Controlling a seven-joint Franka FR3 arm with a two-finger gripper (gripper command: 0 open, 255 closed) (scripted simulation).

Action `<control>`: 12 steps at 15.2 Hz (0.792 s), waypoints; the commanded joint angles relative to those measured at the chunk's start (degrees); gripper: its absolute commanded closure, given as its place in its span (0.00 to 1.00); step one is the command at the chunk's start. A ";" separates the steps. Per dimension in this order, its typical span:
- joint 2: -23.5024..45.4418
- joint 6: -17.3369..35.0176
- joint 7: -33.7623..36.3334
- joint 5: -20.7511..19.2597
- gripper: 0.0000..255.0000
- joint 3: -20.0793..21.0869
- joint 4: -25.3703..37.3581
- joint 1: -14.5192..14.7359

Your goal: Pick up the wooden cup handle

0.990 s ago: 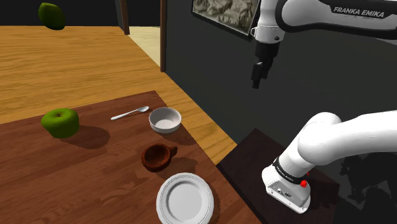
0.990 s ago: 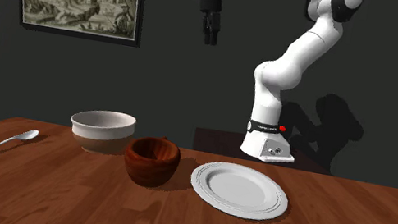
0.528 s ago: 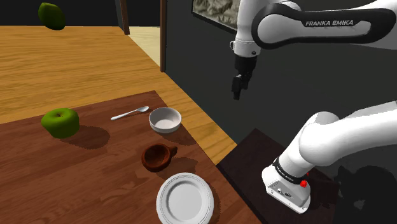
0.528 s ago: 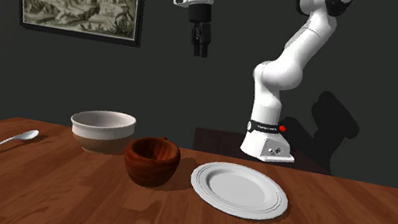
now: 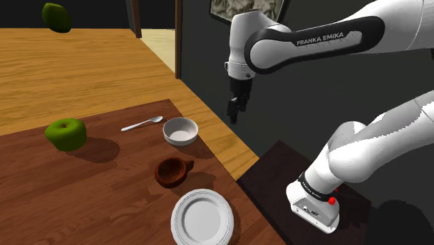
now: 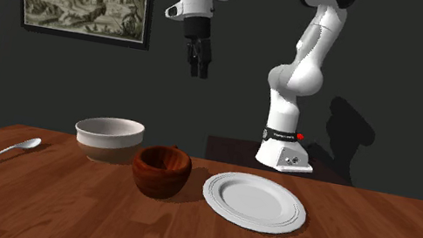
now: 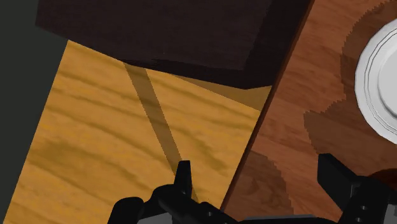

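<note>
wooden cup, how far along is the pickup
Nothing looks done: the wooden cup stands untouched on the table between bowl and plate. In hand: the open pincer hangs high over the table's edge. Left: come down to the cup, close on its handle, lift.

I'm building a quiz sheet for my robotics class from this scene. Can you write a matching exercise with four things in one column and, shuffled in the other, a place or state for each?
Things
1. wooden cup
2. white bowl
3. white plate
4. gripper

Places or states
A. up in the air, fingers apart, holding nothing
B. right beside the spoon
C. standing between the bowl and the plate
D. nearest the shoulder view's lower edge

Pairs: 1-C, 2-B, 3-D, 4-A
</note>
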 commanded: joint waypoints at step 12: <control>22.79 15.10 3.24 2.53 0.00 6.97 9.27 5.29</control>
